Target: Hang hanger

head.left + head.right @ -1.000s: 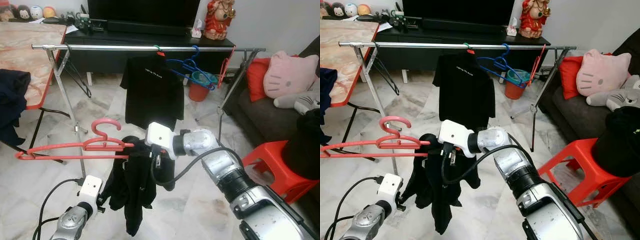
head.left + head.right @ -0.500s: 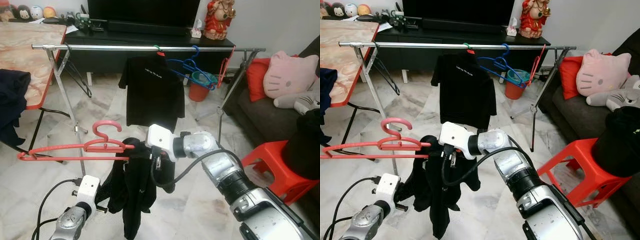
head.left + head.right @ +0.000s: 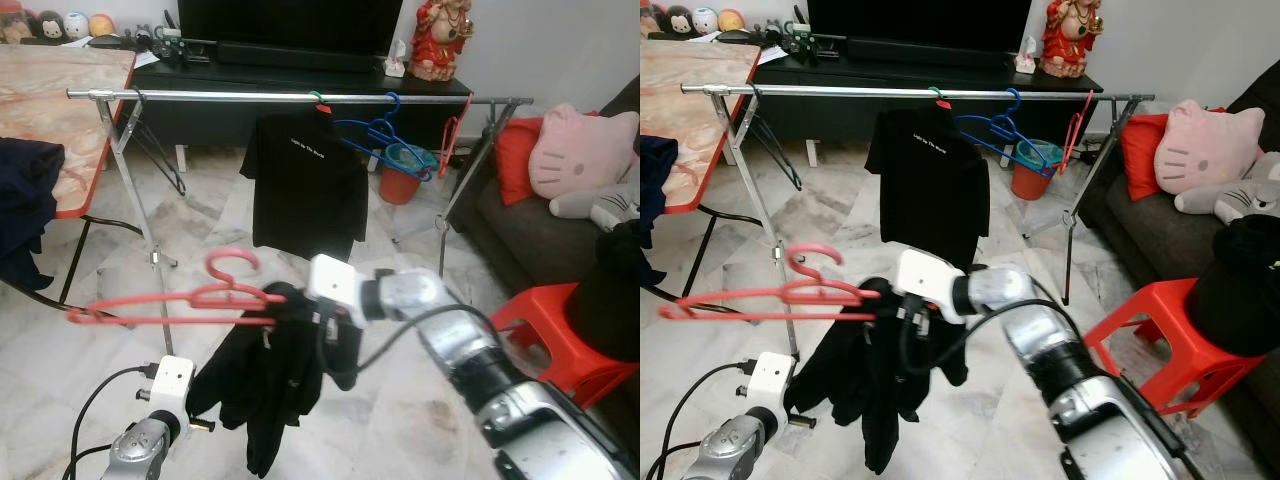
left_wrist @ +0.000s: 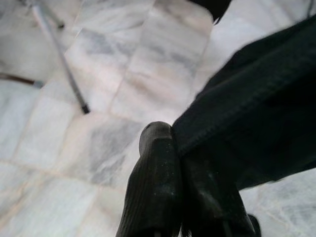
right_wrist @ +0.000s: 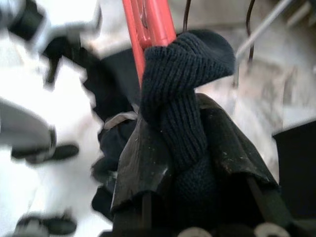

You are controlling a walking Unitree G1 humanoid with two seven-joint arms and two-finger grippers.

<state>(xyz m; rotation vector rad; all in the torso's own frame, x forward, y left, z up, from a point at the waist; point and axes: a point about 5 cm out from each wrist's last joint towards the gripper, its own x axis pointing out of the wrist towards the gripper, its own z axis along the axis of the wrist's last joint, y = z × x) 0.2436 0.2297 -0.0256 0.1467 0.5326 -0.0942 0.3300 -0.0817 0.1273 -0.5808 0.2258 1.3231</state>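
My right pincer (image 3: pixel 290 302) grips the red plastic hanger (image 3: pixel 170 302), draped with a black knit garment (image 3: pixel 265 375), mid-frame. Its long axis runs level, parallel to the silver steel rail (image 3: pixel 300 97) above. My left pincer (image 4: pixel 173 163) pinches the garment's hem, lower left.

Background, left eye view: black T-shirt (image 3: pixel 306 180) hanging from a rack rail; blue hangers (image 3: pixel 385 132) just beside it on the rail. Red bucket (image 3: pixel 402 173) on marble floor (image 3: pixel 400 400) behind. Red stool (image 3: pixel 545 325) beside dark sofa (image 3: pixel 520 230); pink cat cushion (image 3: pixel 582 150) on sofa. Marble tabletop (image 3: pixel 50 110), red-edged, far left. Red figurine (image 3: pixel 443 38) on TV cabinet (image 3: pixel 200 110).
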